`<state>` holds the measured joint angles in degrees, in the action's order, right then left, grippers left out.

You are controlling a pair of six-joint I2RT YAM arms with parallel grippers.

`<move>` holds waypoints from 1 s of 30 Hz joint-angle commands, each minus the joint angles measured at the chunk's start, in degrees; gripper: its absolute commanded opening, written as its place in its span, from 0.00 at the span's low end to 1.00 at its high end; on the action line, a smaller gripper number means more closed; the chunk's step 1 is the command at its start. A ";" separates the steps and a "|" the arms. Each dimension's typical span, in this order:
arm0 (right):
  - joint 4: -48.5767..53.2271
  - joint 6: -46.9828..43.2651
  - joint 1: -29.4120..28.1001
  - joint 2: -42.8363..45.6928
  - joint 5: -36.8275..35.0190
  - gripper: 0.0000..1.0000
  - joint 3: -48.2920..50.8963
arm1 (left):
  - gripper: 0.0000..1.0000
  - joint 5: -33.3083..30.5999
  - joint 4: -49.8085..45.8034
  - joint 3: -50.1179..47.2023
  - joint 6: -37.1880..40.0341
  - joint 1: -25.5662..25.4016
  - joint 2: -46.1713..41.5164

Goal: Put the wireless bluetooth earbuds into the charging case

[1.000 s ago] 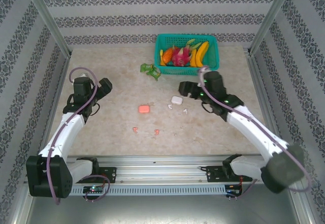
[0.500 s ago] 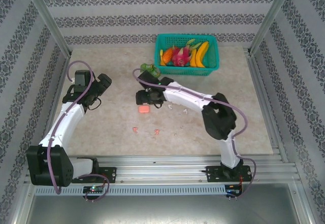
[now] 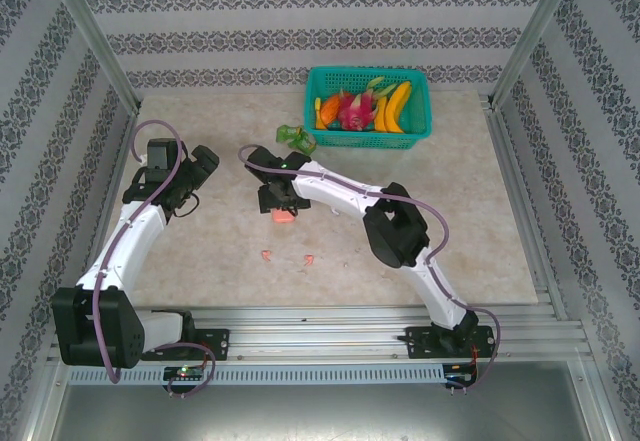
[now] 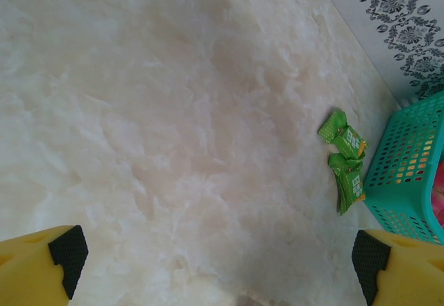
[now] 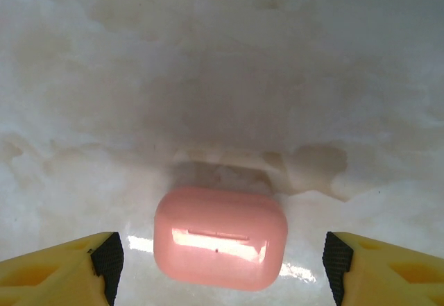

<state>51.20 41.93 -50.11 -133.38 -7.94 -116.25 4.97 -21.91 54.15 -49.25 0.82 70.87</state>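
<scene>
A closed salmon-pink charging case (image 5: 220,236) lies flat on the marble table, between the pads of my right gripper (image 5: 222,270). The jaws stand open, with a gap on each side of the case. From above, the right gripper (image 3: 276,199) hangs just behind the pink case (image 3: 283,215), its arm stretched far across to the left. Two salmon-pink earbuds (image 3: 267,254) (image 3: 309,259) lie loose nearer the front edge. My left gripper (image 4: 217,268) is open over bare table, seen at the left from above (image 3: 205,159). The white case and one white bud are hidden.
A teal basket (image 3: 418,91) of toy fruit stands at the back, and its corner (image 4: 409,174) shows in the left wrist view. Green packets (image 3: 296,138) (image 4: 345,160) lie just left of it. Patterned walls close in the table on three sides.
My right arm has swung from the right side of the table far to the left and now hangs over the pink case. The left arm barely shifted.
</scene>
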 commanded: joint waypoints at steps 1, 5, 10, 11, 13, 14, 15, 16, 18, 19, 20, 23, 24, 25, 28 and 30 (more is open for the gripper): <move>4.16 2.38 -0.87 -2.43 -3.07 0.78 -3.14 | 1.00 0.31 0.51 0.39 -1.54 0.06 -0.48; 4.09 4.39 -0.95 -3.83 -3.33 0.79 -3.85 | 1.00 0.36 0.91 -0.26 -1.56 0.08 -0.85; 4.18 5.00 -1.45 -5.63 -2.66 0.79 -5.10 | 1.00 0.31 1.08 -0.65 -1.38 0.19 -1.26; 4.21 5.08 -1.57 -5.95 -2.52 0.79 -5.26 | 1.00 0.30 1.15 -0.81 -1.29 0.15 -1.37; 4.09 5.43 -1.75 -6.52 -2.40 0.79 -5.45 | 1.00 0.34 1.20 -1.01 -1.20 0.24 -1.53; 4.06 5.55 -1.83 -6.85 -2.31 0.79 -5.48 | 0.99 0.31 1.26 -1.15 -1.19 0.24 -1.53; 4.17 5.68 -1.84 -7.04 -2.29 0.79 -5.57 | 1.00 0.31 1.30 -1.19 -1.20 0.24 -1.61; 4.30 5.81 -1.92 -7.14 -2.49 0.79 -5.58 | 1.00 0.35 1.34 -1.23 -1.12 0.24 -1.74; 4.53 6.18 -1.92 -7.42 -2.85 0.79 -5.49 | 1.00 0.28 1.33 -1.38 -1.11 0.27 -1.85; 4.67 6.34 -1.98 -7.51 -2.93 0.79 -5.49 | 1.00 0.30 1.41 -1.50 -1.11 0.32 -1.80; 4.70 6.55 -2.06 -7.51 -3.21 0.78 -5.44 | 1.00 0.36 1.50 -1.56 -1.19 0.32 -1.79; 4.92 7.29 -2.36 -7.68 -4.00 0.78 -5.22 | 1.00 0.41 1.78 -1.81 -1.46 0.32 -1.73; 4.94 7.50 -2.41 -7.85 -4.17 0.78 -5.23 | 1.00 0.47 1.87 -1.88 -1.46 0.32 -1.72; 5.01 7.78 -2.45 -7.99 -4.29 0.78 -5.25 | 1.00 0.52 1.94 -1.94 -1.46 0.32 -1.70; 4.89 8.44 -2.45 -8.44 -4.54 0.78 -5.01 | 1.00 0.39 1.96 -2.24 -1.38 0.33 -1.70; 4.81 8.78 -2.45 -8.71 -4.61 0.77 -4.70 | 0.99 0.41 1.96 -2.43 -1.20 0.33 -1.81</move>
<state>54.41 49.12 -51.79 -140.27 -10.33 -120.27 5.02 -21.41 52.73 -50.02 0.86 70.13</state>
